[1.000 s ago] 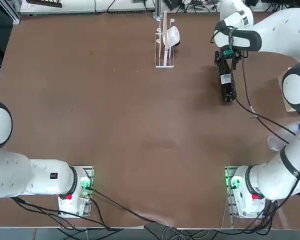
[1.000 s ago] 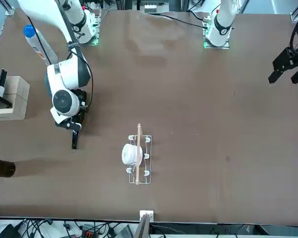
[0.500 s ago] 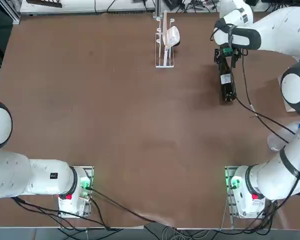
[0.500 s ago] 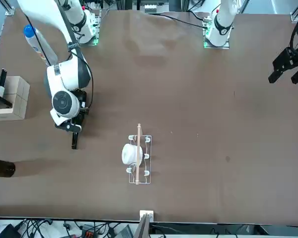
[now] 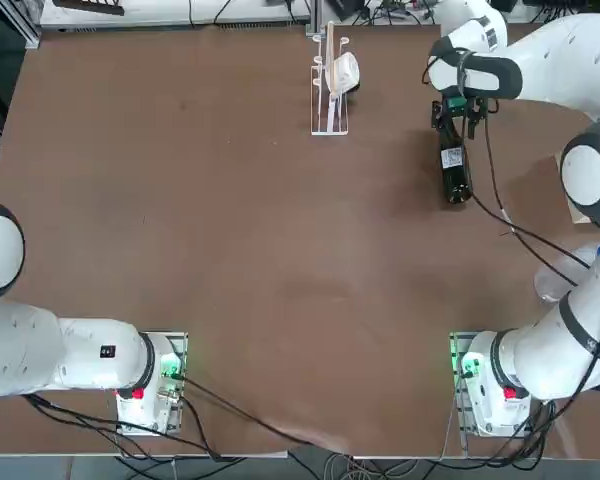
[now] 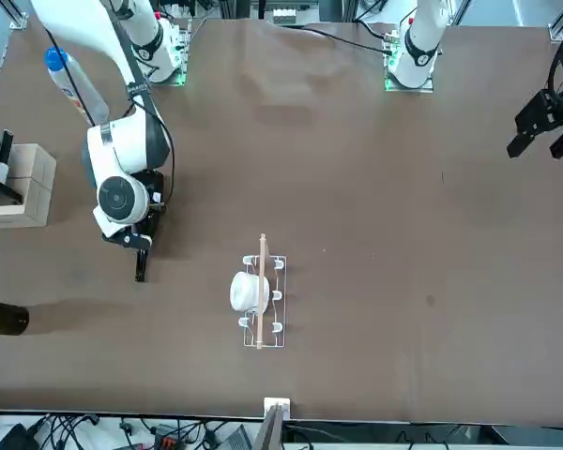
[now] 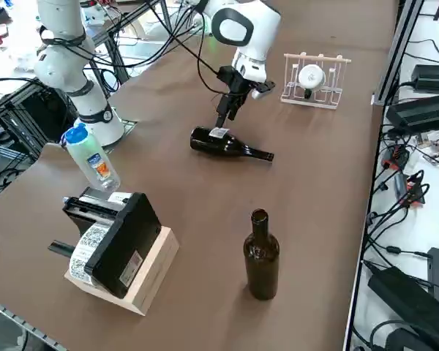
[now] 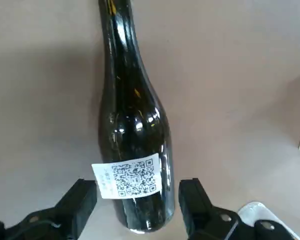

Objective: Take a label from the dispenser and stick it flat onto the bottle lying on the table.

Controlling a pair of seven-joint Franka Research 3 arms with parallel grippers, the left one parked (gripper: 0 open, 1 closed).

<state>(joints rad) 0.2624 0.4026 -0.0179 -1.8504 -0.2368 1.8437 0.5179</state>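
Note:
The dark bottle (image 5: 456, 178) lies on its side on the brown table (image 5: 280, 250), also seen as the bottle (image 7: 227, 144) from the right side. A white label (image 8: 131, 178) with dark print sits across the bottle's body (image 8: 132, 125) near its base; the label (image 7: 219, 132) shows from the side too. My right gripper (image 8: 137, 205) hangs open just over that end, one finger (image 8: 80, 204) on each side of the body, touching nothing. The gripper (image 7: 226, 115) stands a little above the label. The dispenser (image 5: 330, 85) with its white roll stands to the left at the far edge.
A second dark bottle (image 7: 261, 256) stands upright near the table's right edge. A clear plastic bottle with a blue cap (image 7: 91, 157) and a black label printer on a wooden block (image 7: 117, 245) sit near the right arm's base. Only the lying bottle's neck (image 6: 141, 266) shows in the front view.
Almost nothing: my right wrist has shifted very slightly over the bottle. The bottle and the label on it lie where they were.

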